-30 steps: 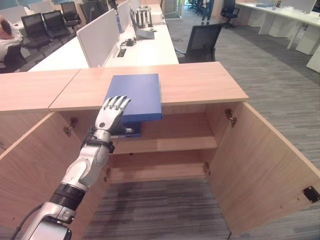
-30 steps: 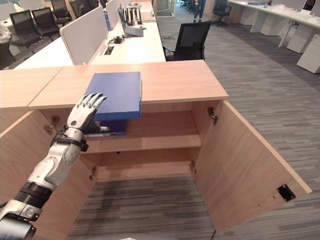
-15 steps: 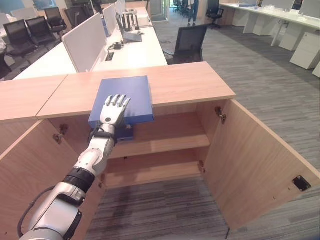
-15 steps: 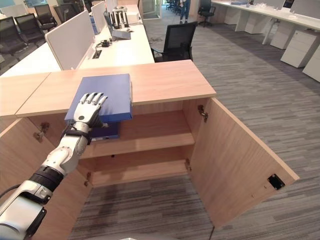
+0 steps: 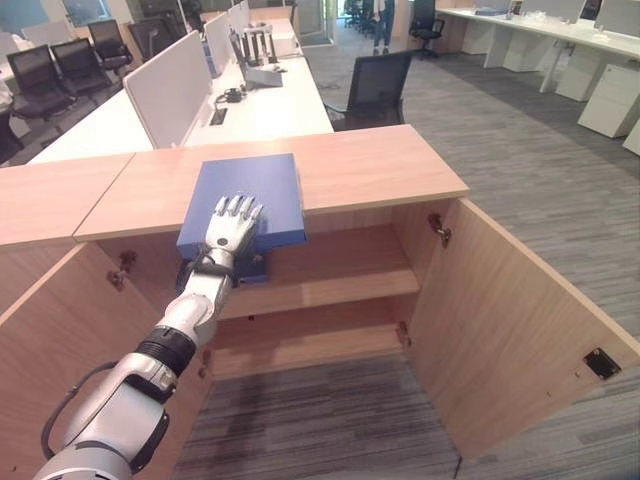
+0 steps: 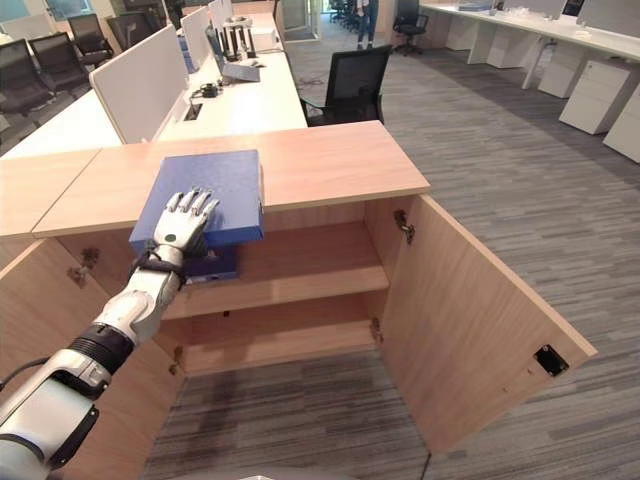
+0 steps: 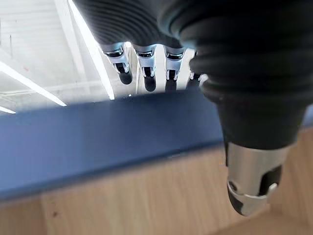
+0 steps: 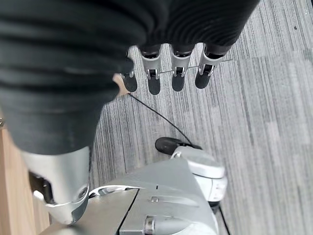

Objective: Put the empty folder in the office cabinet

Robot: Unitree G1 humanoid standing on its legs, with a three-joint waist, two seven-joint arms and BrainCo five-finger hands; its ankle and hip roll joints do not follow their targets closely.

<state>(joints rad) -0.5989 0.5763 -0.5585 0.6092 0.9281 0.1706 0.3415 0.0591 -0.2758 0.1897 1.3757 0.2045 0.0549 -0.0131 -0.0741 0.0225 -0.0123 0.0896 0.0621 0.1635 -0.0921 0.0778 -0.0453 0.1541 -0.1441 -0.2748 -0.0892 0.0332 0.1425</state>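
Cabinet (image 5: pixel 330 290) doors open, a blue folder on the upper shelf, blue folder (image 5: pixel 255 190) on top, left hand (image 5: pixel 230 225) flat on it, right hand (image 8: pixel 166 73) fingers straight, idle.

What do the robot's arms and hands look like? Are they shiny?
Yes, quite shiny. The left arm is built of rounded silver-grey shells with black bands at the joints. The left hand has silver fingers with dark tips, and a dark ribbed cover wraps its wrist. The right hand looks the same: a black ribbed cover, silver fingers with dark tips, and a silver thumb.
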